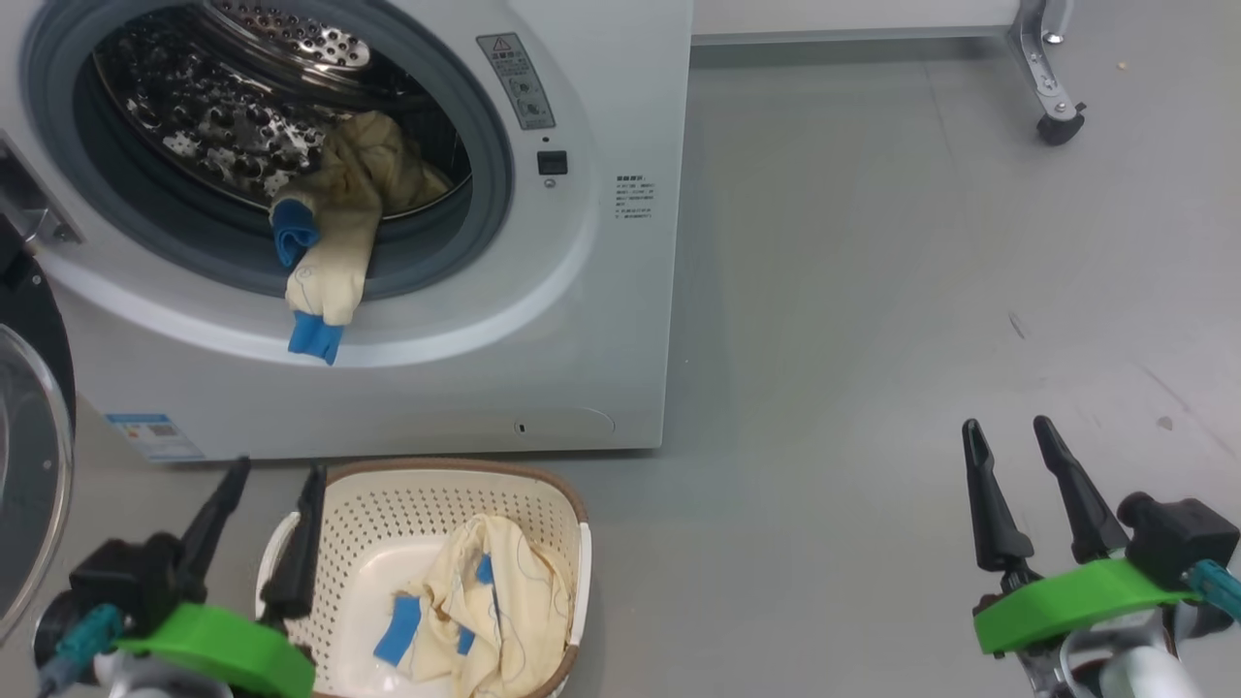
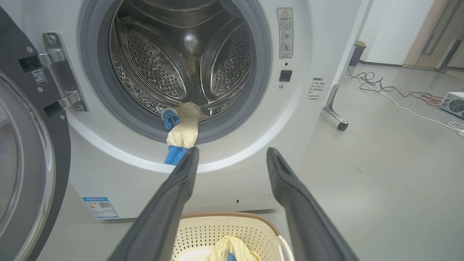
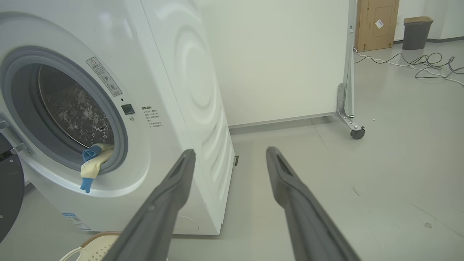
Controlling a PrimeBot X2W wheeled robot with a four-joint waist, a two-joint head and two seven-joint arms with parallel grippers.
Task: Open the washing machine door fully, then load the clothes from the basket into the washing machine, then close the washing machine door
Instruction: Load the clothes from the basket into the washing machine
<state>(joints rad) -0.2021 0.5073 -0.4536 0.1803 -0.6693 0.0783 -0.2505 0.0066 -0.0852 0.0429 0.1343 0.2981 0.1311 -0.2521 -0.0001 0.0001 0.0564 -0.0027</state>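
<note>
Loading step in hand, washing machine door (image 1: 29, 456) open. Both empty, fingers apart: left gripper (image 1: 278, 472) at basket (image 1: 436, 468), right gripper (image 1: 1006, 427) idle. Next: grasp clothes (image 1: 494, 591) in basket; tuck in draped garment (image 1: 339, 228), seemingly half-out over gasket (image 1: 490, 174).

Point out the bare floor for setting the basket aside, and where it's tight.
Free: the grey floor right of the washing machine, out to the wheeled frame and the right gripper. Crowded: in front of it, among the basket, the open door and the left gripper.
</note>
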